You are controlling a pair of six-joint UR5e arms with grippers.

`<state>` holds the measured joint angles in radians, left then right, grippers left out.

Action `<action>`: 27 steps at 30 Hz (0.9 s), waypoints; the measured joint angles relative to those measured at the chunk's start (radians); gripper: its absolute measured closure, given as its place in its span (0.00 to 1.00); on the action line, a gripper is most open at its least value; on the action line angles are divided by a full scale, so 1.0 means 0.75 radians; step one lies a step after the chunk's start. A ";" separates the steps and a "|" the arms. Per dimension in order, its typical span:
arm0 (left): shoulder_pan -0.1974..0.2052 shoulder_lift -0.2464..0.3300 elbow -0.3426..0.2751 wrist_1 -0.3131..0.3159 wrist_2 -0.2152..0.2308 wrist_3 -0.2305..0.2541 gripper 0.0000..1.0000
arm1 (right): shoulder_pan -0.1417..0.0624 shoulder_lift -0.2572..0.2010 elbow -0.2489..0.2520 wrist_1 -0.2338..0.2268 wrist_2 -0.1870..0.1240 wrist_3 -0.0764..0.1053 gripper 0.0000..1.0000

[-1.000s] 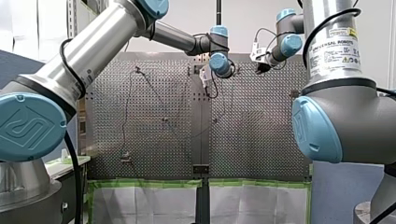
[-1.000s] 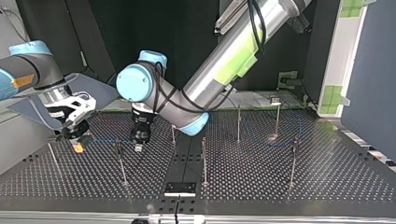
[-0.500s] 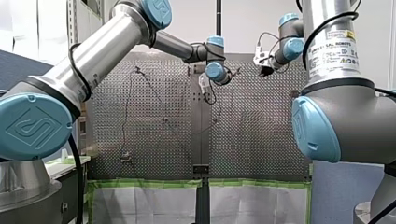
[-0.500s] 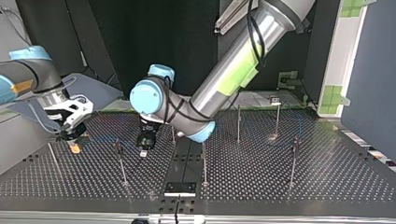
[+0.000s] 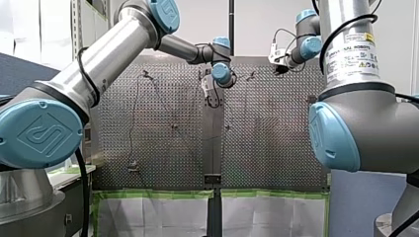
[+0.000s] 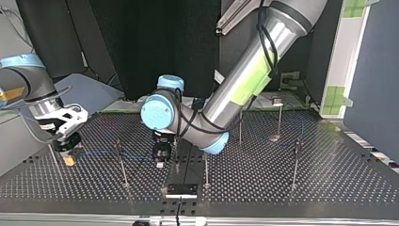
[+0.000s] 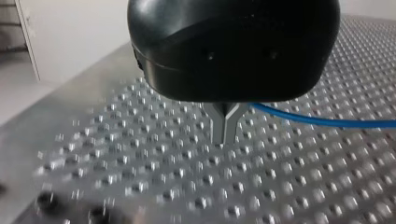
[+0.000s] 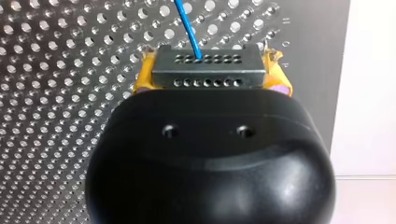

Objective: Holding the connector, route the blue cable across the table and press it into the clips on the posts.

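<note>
In the right wrist view my right gripper (image 8: 209, 77) is shut on the grey connector (image 8: 208, 70), held between yellow pads (image 8: 142, 79). The blue cable (image 8: 189, 28) leaves the connector's face. In the top view this gripper (image 6: 69, 157) holds the connector low over the table at the left. The cable (image 6: 103, 153) runs from it past a thin post (image 6: 121, 165) to my left gripper (image 6: 160, 162) near the middle. In the left wrist view the metal fingers (image 7: 219, 128) of my left gripper (image 7: 225, 135) are shut. The cable (image 7: 327, 122) runs off sideways from just behind them. Whether they pinch it, I cannot tell.
More thin posts stand on the perforated table (image 6: 282, 188): one by the middle seam (image 6: 205, 167), two further back (image 6: 240, 125) (image 6: 279, 115), one at the right (image 6: 296, 162) and one at the far left (image 6: 53, 155). A black plate (image 6: 181, 189) sits at the near edge.
My left arm has swung toward the top view's right and nearer the camera, its shut gripper travelling along the cable. My right gripper has moved slightly toward the table's near edge, still holding the connector.
</note>
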<state>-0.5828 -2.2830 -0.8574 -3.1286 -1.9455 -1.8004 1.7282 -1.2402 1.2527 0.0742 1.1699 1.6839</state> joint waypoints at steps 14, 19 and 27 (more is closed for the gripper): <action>-0.019 0.009 -0.017 -0.150 -0.121 -0.002 1.00 | 0.004 0.010 -0.002 0.001 -0.003 -0.009 1.00; -0.030 0.021 -0.052 -0.192 -0.154 -0.002 1.00 | 0.014 0.012 -0.003 -0.001 -0.003 -0.012 1.00; -0.069 0.099 -0.135 -0.133 -0.105 -0.004 0.33 | 0.034 0.014 -0.003 -0.003 -0.010 -0.016 1.00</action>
<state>-0.6345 -2.2086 -0.9590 -3.2283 -2.0239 -1.8034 1.7540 -1.2300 1.2508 0.0722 1.1622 1.6718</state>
